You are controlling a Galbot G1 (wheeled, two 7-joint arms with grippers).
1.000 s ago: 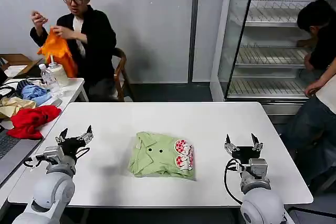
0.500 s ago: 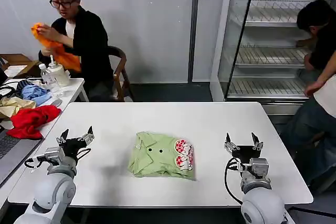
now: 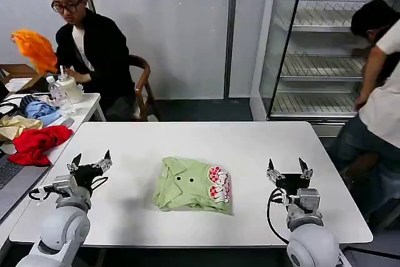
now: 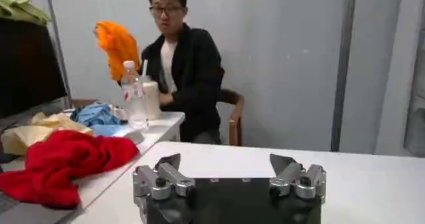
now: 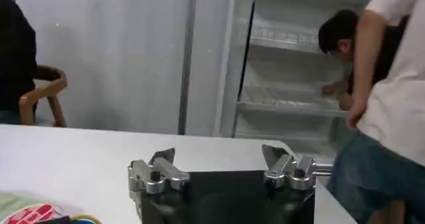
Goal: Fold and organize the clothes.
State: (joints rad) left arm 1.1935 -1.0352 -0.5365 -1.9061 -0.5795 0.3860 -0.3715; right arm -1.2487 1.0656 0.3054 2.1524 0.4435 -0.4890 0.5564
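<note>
A light yellow-green shirt (image 3: 191,185) lies folded into a compact rectangle at the middle of the white table (image 3: 206,139), collar and two dark buttons up, its red-and-white print (image 3: 219,184) toward the right; a corner of that print (image 5: 33,213) shows in the right wrist view. My left gripper (image 3: 89,160) rests open near the table's left edge, well left of the shirt, nothing between its fingers (image 4: 167,161). On the right side of the table my right gripper (image 3: 288,167) is open and empty too, apart from the shirt, fingers (image 5: 162,156) spread wide.
A side table (image 3: 87,101) to the left carries red (image 3: 36,142), blue and pale garments, a water bottle (image 3: 58,94) and a laptop edge. A seated person there holds an orange cloth (image 3: 35,49). A glass-door shelf unit (image 3: 325,42) and a person stand at the back right.
Both grippers and the folded shirt have stayed put. The seated person has swung the orange cloth out to the left, and the person on the right has shifted.
</note>
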